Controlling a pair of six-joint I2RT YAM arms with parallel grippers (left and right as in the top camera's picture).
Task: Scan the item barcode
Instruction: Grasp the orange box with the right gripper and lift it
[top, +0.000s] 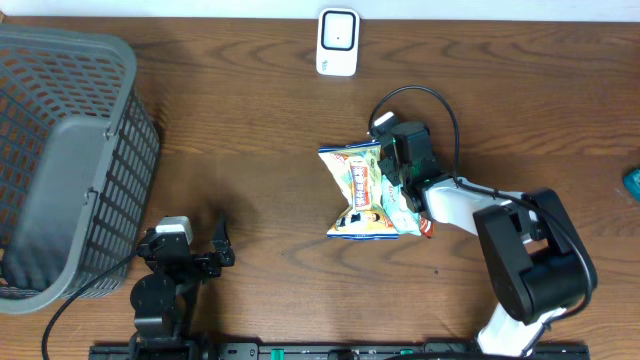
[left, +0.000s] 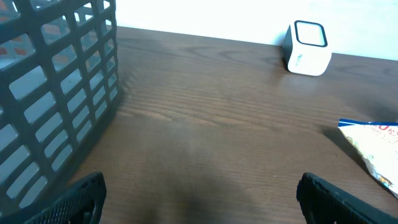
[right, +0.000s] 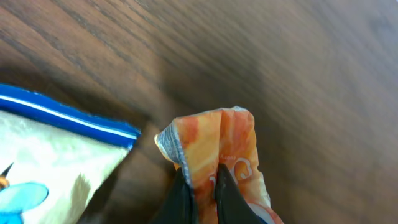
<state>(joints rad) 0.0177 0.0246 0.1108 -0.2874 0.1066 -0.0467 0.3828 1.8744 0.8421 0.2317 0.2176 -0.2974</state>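
A small orange packet beside the bag (top: 362, 190) is being gripped by the right claw (top: 393, 185), near the middle of the desk (top: 250, 130). In the right wrist view, the jaws are being pressed shut on the crumpled orange packet, with the claw (right: 202, 186) closing from below. The blue-edged white bag is being shown at the left of that view. Whether the bag is being lifted or is being rested on the desk cannot be told.

The white scanner (top: 338, 42) is being kept upright at the far edge, well apart from the bag.

The left claw (top: 188, 240) is being held wide open over the near-left desk, with nothing between its jaws. It is being held just beside the grey basket (top: 70, 150), which is being kept at the left edge.
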